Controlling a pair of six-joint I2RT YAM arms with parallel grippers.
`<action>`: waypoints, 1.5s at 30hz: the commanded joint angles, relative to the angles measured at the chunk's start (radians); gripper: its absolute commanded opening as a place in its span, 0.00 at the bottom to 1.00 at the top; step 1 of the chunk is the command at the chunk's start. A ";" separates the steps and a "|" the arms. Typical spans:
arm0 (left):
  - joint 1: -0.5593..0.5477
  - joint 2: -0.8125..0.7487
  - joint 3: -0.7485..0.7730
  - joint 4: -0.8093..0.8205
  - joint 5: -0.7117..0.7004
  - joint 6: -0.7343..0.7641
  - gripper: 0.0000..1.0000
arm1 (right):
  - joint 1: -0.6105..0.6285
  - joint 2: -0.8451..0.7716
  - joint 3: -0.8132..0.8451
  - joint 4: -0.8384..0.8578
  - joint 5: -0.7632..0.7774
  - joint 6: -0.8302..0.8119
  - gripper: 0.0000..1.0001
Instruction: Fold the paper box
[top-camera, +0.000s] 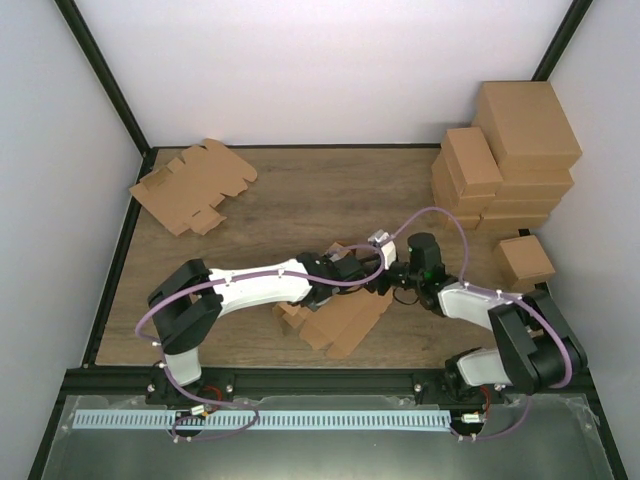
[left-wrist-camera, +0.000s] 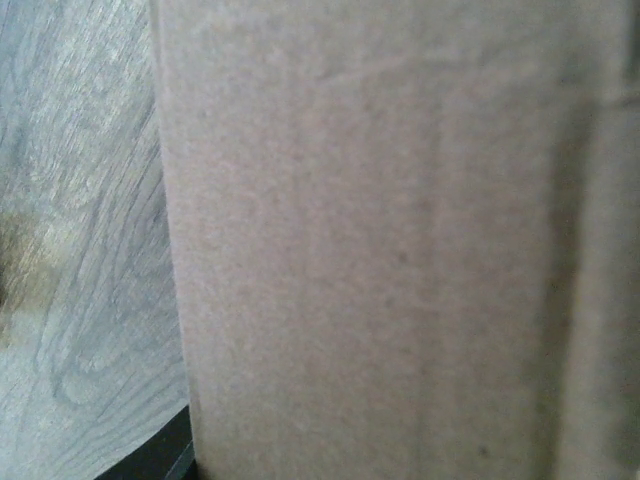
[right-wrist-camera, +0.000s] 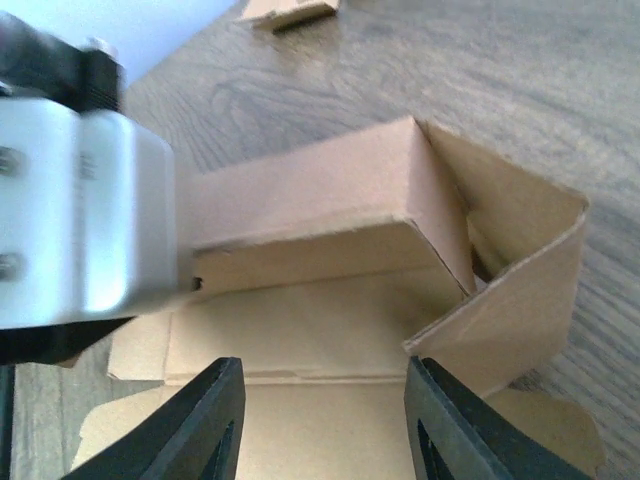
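Left wrist: blurred paper box (left-wrist-camera: 400, 240) and table top.

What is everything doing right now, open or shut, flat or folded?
paper box: half folded, some walls standing up
right gripper: open, over the box, holding nothing
left gripper: at the box; open or shut is hidden
pile of blanks: flat, unfolded
cartons: closed, mostly stacked

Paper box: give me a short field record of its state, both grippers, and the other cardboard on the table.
paper box: partly folded, some walls raised, between the arms
right gripper: open, over its flat panel
left gripper: at the box, jaws hidden
flat blanks: far left
cartons: stacked far right
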 joint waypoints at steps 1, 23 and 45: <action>-0.006 -0.004 0.002 0.011 0.004 0.007 0.40 | -0.041 -0.059 -0.008 0.079 -0.076 0.051 0.48; -0.044 0.049 0.005 -0.002 -0.060 -0.012 0.40 | -0.253 0.306 0.172 0.356 -0.292 0.366 0.60; -0.065 0.064 0.017 -0.009 -0.114 -0.026 0.40 | -0.254 0.402 0.153 0.411 -0.535 0.416 0.53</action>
